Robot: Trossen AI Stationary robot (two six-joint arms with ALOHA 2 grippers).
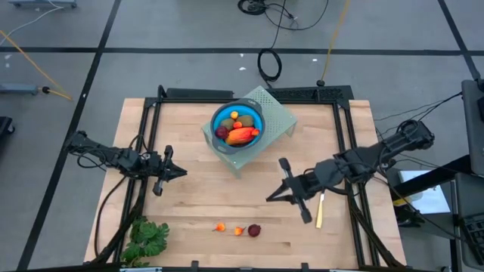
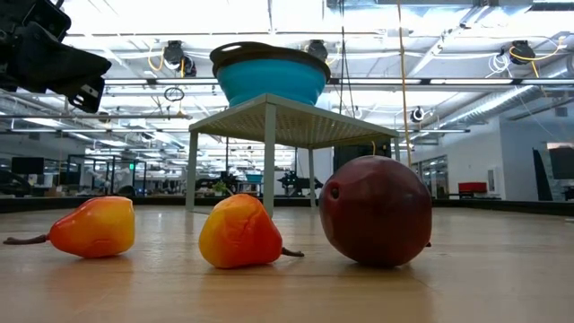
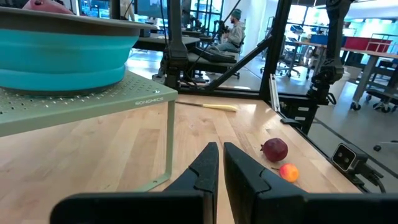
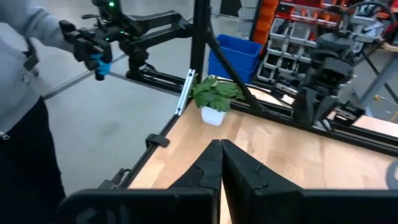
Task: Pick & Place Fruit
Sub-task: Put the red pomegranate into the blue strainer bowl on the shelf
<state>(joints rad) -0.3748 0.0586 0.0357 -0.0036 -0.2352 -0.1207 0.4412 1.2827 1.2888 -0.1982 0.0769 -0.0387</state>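
A blue bowl (image 1: 237,121) stands on a pale green perforated stand (image 1: 276,113) at the table's far middle. It holds a long orange-red piece (image 1: 240,135), brown-green ovals and a dark red ball. Near the front edge, resting on the table, lie two tiny orange-red pieces (image 1: 220,226) (image 1: 239,230) and a dark red ball (image 1: 254,230); they also show in the low view (image 2: 94,227) (image 2: 240,231) (image 2: 377,211). My left gripper (image 1: 181,172) hovers shut and empty left of the stand. My right gripper (image 1: 268,199) hovers shut and empty, right of and beyond the loose pieces.
A green leafy bunch (image 1: 147,238) sits at the front left corner. A yellow-handled knife (image 1: 320,209) lies beside my right arm. A black frame runs along the table's left, right and far sides. A person in grey (image 4: 25,93) stands beyond the table's front edge.
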